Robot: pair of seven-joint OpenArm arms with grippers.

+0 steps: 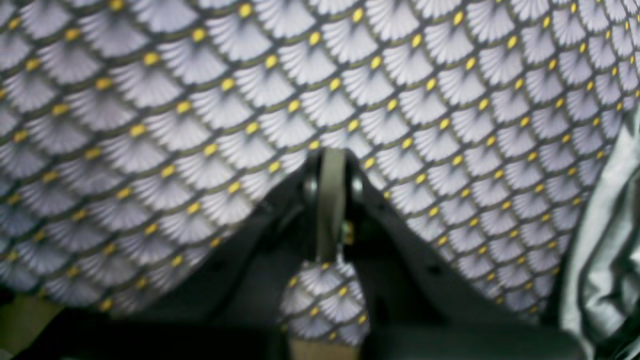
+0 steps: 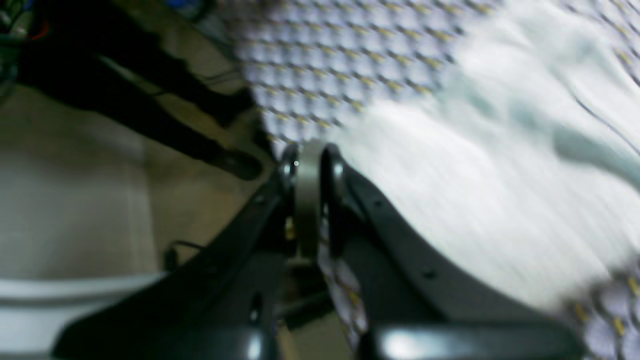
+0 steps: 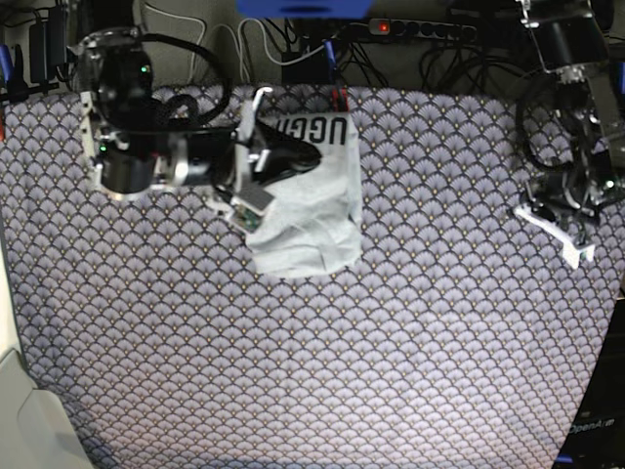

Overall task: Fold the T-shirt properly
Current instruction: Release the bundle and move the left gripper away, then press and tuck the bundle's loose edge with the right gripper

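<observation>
A table draped in a fan-patterned tablecloth (image 3: 322, 352) is shown from above in the base view. The T-shirt (image 3: 312, 210) is seen at about 11 o'clock from the table's centre, near the far edge, gathered into a compact, roughly rectangular bundle with wrinkled folds at its near end. Black block lettering (image 3: 311, 131) is visible on its far portion.

The right arm (image 3: 146, 147) is extended from about 10 o'clock across the far left of the table, and its right gripper (image 3: 301, 154) is placed over the far left part of the T-shirt. In the right wrist view the jaws of the right gripper (image 2: 308, 160) are seen clenched together, with nothing shown between them; the pale cloth of the T-shirt (image 2: 500, 175), blurred, lies just beside them at 3 o'clock.

The left arm (image 3: 576, 147) is positioned at the table's right edge, at about 2 o'clock from centre, well apart from the T-shirt. In the left wrist view the jaws of the left gripper (image 1: 331, 165) are seen pressed shut, empty, above the tablecloth (image 1: 200, 125); a fold of grey cloth (image 1: 600, 260) is seen at the frame's 4 o'clock edge. A white strip (image 3: 555, 234) is seen below the left arm in the base view.
</observation>
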